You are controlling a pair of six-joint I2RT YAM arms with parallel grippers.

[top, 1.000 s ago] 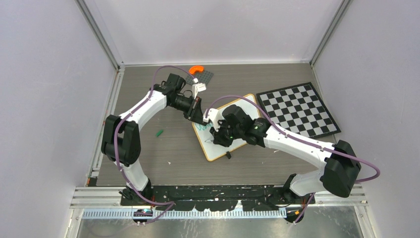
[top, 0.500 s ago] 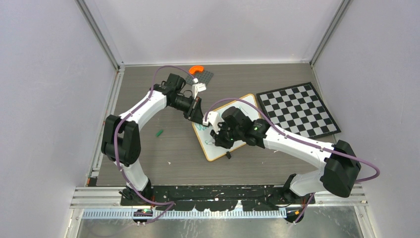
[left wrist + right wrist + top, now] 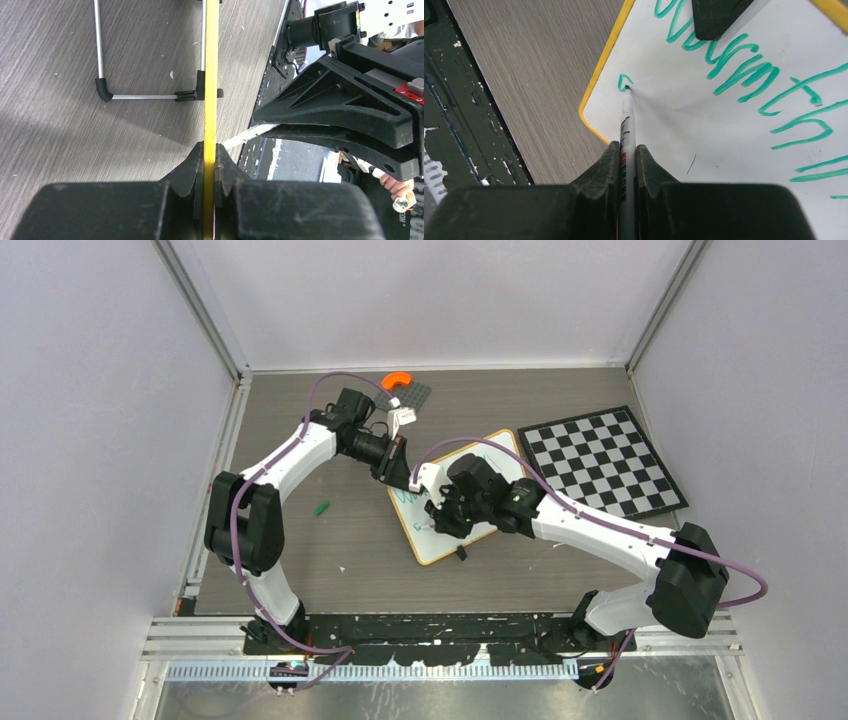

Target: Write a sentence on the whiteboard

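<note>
Two pairs of jaws meet at one whiteboard point(image 3: 440, 545) lying mid-bench. The right jaws are pressed tight on a white marker point(image 3: 626, 125), whose tip at 12 o'clock touches a small green stroke near the board's left corner, below the sentence point(image 3: 734, 65). The left jaws pinch the yellow frame edge at the board's far-left side. Bare bench point(image 3: 330, 560) spreads at 9 o'clock, and a checkerboard point(image 3: 603, 462) lies near at 3 o'clock.

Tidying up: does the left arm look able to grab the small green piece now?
Probably not: its fingers clamp the whiteboard edge, though the green piece lies uncovered near that arm.
</note>
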